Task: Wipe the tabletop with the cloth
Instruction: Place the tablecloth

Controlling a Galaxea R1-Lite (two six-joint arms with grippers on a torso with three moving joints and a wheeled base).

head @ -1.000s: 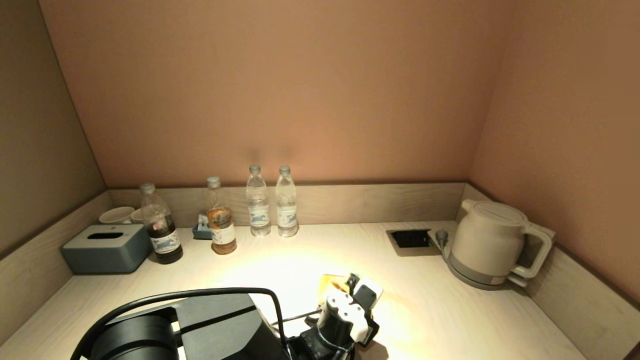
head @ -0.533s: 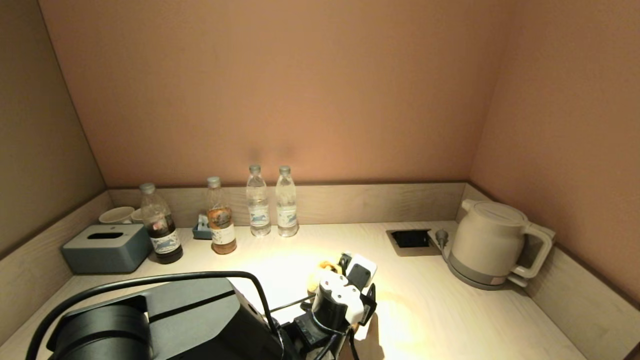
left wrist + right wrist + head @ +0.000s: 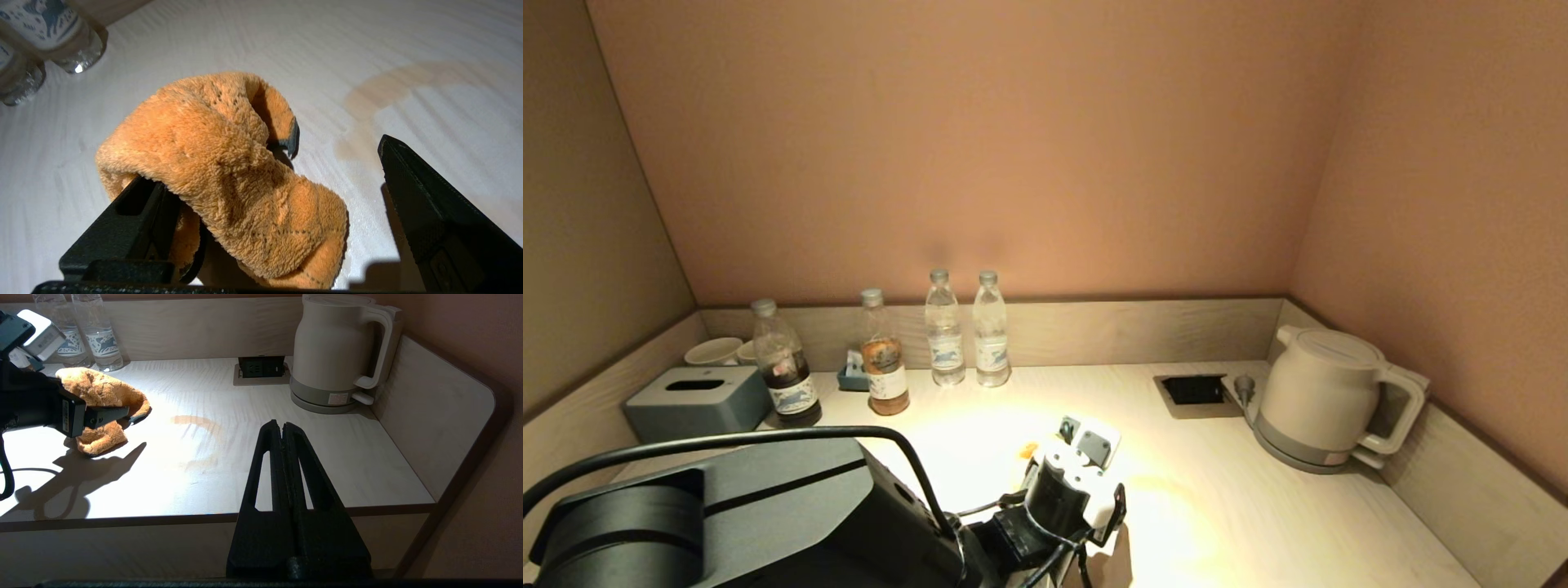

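Headcount on the pale counter!
Four plastic bottles (image 3: 944,328), one cream electric kettle (image 3: 1327,397), one grey-blue tissue box (image 3: 698,401), one fluffy orange cloth (image 3: 220,171).

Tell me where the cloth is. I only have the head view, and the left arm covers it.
Observer: In the left wrist view, the cloth lies bunched on the tabletop between the wide-open jaws of the left pincer. It is not clamped.
Operator: Anything to wipe?
Observer: The right wrist view shows a brownish ring-shaped mark on the tabletop, beside the cloth on the side of the kettle.
Operator: Right arm?
Observer: The right pincer is shut and parked off the counter's front edge.
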